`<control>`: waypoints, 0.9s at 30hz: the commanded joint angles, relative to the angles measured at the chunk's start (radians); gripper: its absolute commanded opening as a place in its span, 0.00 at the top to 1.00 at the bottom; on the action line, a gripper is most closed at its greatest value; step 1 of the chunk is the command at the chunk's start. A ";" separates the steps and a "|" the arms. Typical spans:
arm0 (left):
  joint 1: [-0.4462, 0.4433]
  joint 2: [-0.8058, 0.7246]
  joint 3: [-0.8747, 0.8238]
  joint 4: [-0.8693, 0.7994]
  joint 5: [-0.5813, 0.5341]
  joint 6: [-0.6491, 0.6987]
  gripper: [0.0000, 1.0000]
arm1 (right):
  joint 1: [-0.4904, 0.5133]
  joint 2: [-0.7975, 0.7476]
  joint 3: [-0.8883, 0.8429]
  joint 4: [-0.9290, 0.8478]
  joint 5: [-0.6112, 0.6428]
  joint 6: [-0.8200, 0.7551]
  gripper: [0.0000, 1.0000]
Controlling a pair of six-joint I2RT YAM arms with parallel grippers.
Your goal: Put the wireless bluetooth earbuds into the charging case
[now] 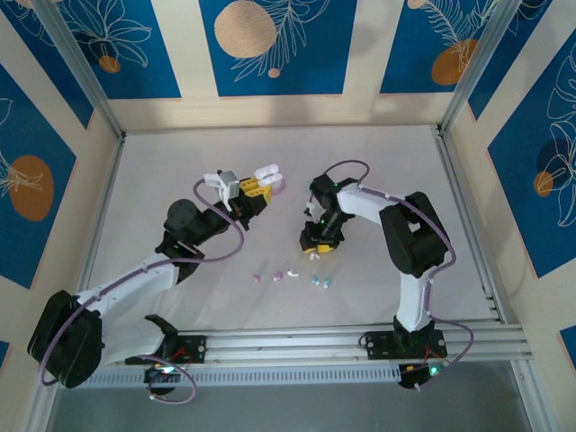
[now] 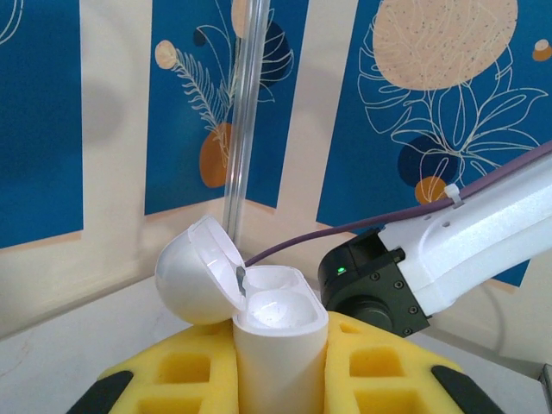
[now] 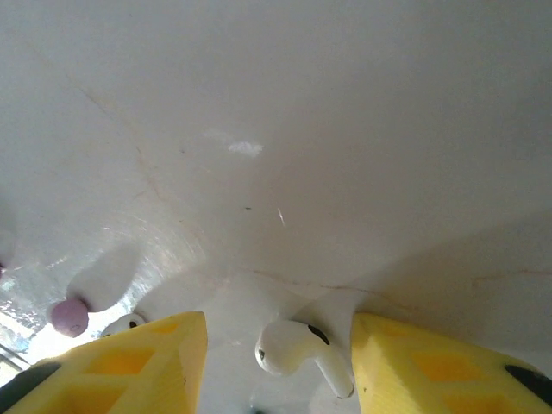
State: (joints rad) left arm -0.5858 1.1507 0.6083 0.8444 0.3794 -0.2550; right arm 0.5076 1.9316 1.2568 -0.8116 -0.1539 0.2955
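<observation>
Two arms reach in over the white table (image 1: 387, 171). The left arm (image 1: 135, 274) stretches diagonally from its base toward the table's middle. Its left gripper (image 1: 249, 191) has yellow fingers (image 2: 379, 371) clamped on a white charging case (image 2: 280, 332), held upright with its lid (image 2: 197, 278) hinged open. The right arm (image 1: 409, 234) rises, folds at the elbow and reaches leftward, wrist turned down so the right gripper (image 3: 278, 326) points at the table. Its fingers stand moderately apart, either side of a white earbud (image 3: 293, 345) lying on the surface, not closed on it. A pink earbud (image 3: 69, 316) lies close by, and teal earbuds (image 1: 320, 282) lie just nearer the bases.
</observation>
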 commanded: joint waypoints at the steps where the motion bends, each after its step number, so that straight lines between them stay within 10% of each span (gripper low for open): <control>1: -0.002 0.004 0.007 0.042 -0.010 0.008 1.00 | 0.022 -0.031 -0.031 -0.017 -0.027 0.012 0.52; 27: -0.004 -0.174 -0.076 -0.067 -0.036 0.008 1.00 | 0.100 -0.082 -0.019 -0.041 0.181 0.159 0.54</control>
State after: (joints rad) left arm -0.5858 1.0180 0.5438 0.7937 0.3618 -0.2550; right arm 0.6022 1.8439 1.1942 -0.8192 -0.0162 0.4099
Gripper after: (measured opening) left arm 0.203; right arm 0.462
